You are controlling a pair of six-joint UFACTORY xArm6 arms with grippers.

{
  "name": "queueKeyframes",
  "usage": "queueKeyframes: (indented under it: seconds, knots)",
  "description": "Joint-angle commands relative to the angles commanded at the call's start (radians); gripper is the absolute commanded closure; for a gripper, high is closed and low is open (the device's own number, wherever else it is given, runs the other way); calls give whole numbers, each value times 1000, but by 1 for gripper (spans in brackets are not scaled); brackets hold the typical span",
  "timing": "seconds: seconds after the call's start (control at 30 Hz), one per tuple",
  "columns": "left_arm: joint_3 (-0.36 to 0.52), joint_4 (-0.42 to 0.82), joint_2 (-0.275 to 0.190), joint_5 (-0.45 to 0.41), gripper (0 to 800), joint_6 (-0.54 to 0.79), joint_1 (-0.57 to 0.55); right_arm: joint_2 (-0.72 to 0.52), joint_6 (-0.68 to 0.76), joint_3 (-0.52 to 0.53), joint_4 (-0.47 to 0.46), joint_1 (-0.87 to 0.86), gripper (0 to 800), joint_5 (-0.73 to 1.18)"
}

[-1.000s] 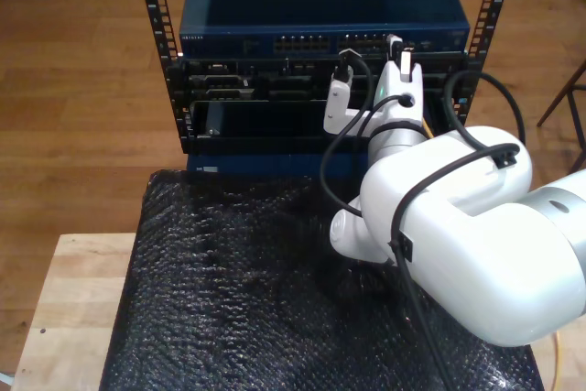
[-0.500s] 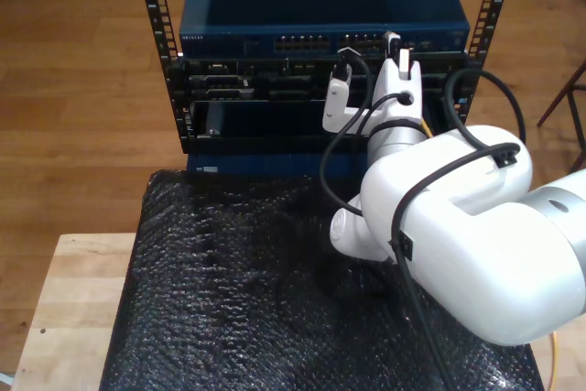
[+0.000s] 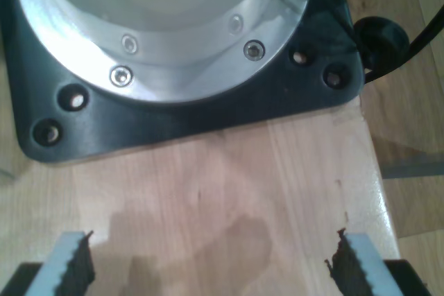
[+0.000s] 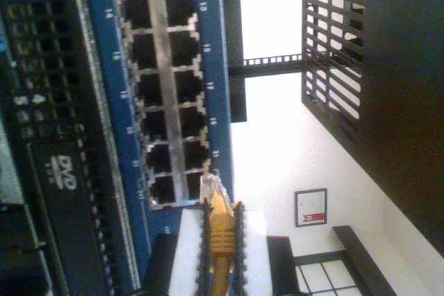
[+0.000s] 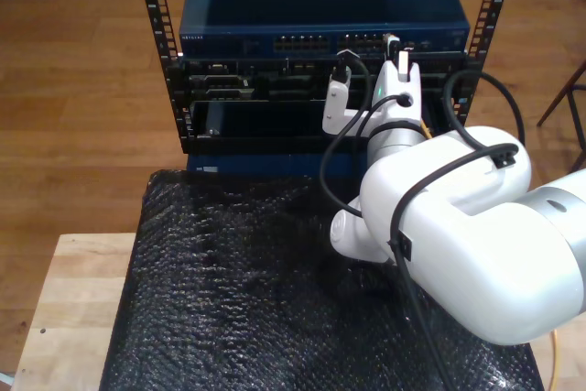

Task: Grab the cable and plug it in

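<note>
The yellow-orange cable (image 4: 222,240) sits between the ridged pads of my second gripper (image 4: 220,216), which is shut on it. Its clear plug (image 4: 210,186) points at the edge of the port block (image 4: 163,95) on the blue switch (image 5: 320,20), just beside the nearest ports. In the exterior view, my second gripper (image 5: 396,45) reaches up to the switch's ports (image 5: 366,41) on the exterior view's right. A stretch of the cable (image 5: 424,125) trails behind the wrist. My first gripper (image 3: 211,251) hangs open over bare wood, with nothing between its fingers.
The black rack (image 5: 165,52) holds darker equipment under the switch. A black bubble-wrap mat (image 5: 238,290) covers the wooden table (image 5: 64,309). Thick black arm cables (image 5: 343,135) loop near the rack. A black base plate (image 3: 208,109) with a metal flange lies under the first gripper.
My second gripper, with the cable in it, has edged very slightly toward the switch. Nothing else has visibly moved.
</note>
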Motion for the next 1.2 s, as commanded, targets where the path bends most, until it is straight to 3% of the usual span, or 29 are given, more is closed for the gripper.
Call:
queueKeyframes:
  seconds: [1.2]
  knots:
    - [0,0,0,0,0,0,0,5,2,-6,2,-5,800,18]
